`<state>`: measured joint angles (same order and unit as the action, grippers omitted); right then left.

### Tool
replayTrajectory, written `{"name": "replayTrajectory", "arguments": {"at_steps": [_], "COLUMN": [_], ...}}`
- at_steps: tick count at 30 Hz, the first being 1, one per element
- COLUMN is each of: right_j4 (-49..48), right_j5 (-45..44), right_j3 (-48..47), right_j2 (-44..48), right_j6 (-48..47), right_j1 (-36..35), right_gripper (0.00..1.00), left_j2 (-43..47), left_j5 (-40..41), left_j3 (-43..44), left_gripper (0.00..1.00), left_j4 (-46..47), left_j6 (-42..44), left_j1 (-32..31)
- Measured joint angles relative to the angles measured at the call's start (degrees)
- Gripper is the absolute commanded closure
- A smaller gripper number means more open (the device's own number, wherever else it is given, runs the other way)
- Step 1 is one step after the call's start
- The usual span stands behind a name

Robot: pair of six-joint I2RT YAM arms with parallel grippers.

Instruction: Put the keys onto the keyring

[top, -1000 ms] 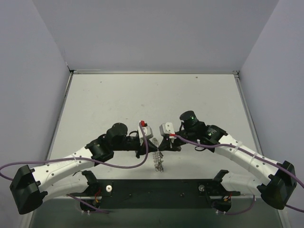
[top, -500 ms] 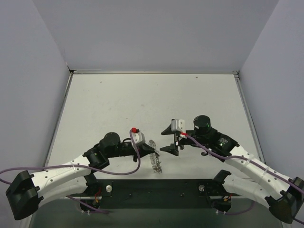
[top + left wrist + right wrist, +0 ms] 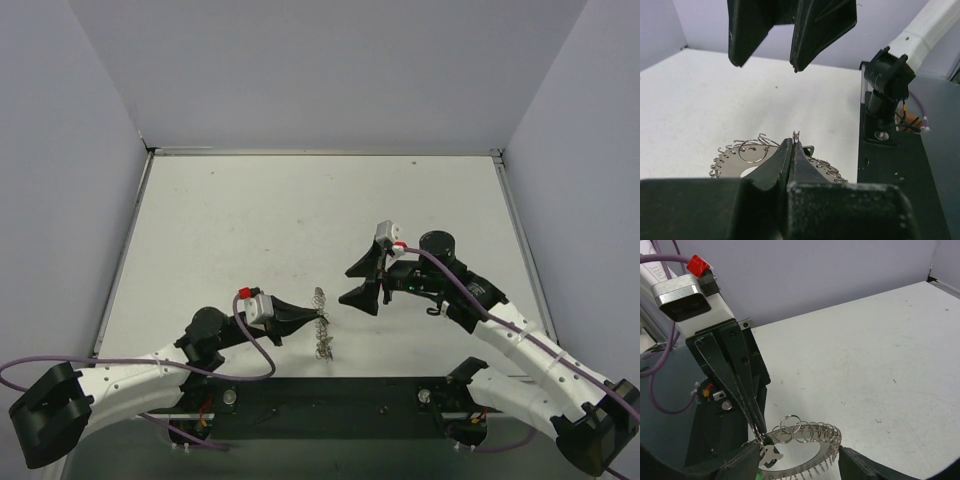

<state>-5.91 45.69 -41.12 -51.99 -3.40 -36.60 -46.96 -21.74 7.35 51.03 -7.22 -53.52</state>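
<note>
Left fingers (image 3: 295, 315) together, pinching the keyring (image 3: 321, 322) by its rim. Right fingers (image 3: 363, 296) spread apart, near it, not touching.

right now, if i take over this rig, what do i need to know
Left gripper: shut, pinching the rim of the keyring.
Right gripper: open and empty, facing the ring but apart from it.
Keyring: edge-on near the front edge of the table, between the two arms, with small wire loops along its rim.
Keys: no coloured-headed key shows clearly in any view, so none can be confirmed on the ring.
Left to do: locate the keys and thread them on while the left gripper steadies the ring.
</note>
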Motion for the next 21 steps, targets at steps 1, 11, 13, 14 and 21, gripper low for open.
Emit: {"name": "replayTrajectory", "arguments": {"at_steps": [1, 11, 13, 14, 21], "right_j4": [-0.04, -0.72, -0.9, -1.01, -1.66], "right_j5": [0.76, 7.74, 8.35, 8.7, 10.34], "right_j3": [-0.2, -2.32, -2.34, -2.36, -3.04], "right_j2": [-0.09, -3.23, -3.32, -3.32, -3.32], "right_j6": [0.87, 6.4, 6.84, 7.08, 8.79], "right_j1": [0.0, -0.61, -1.05, -1.31, -2.62], "right_gripper": [0.41, 0.51, 0.52, 0.53, 0.57], "left_j2": [-0.24, -2.64, -3.3, -3.67, -5.35], "left_j5": [0.09, -0.09, -0.26, -0.39, -1.01], "left_j3": [-0.59, -1.42, -1.42, -1.42, -1.42], "left_gripper": [1.0, 1.0, 1.0, 1.0, 1.0], "left_j4": [2.32, 18.18, 19.15, 19.5, 19.98], "left_j6": [-0.22, -2.38, -2.73, -2.89, -3.13], "left_j1": [0.0, 0.37, 0.39, 0.42, 0.74]}}
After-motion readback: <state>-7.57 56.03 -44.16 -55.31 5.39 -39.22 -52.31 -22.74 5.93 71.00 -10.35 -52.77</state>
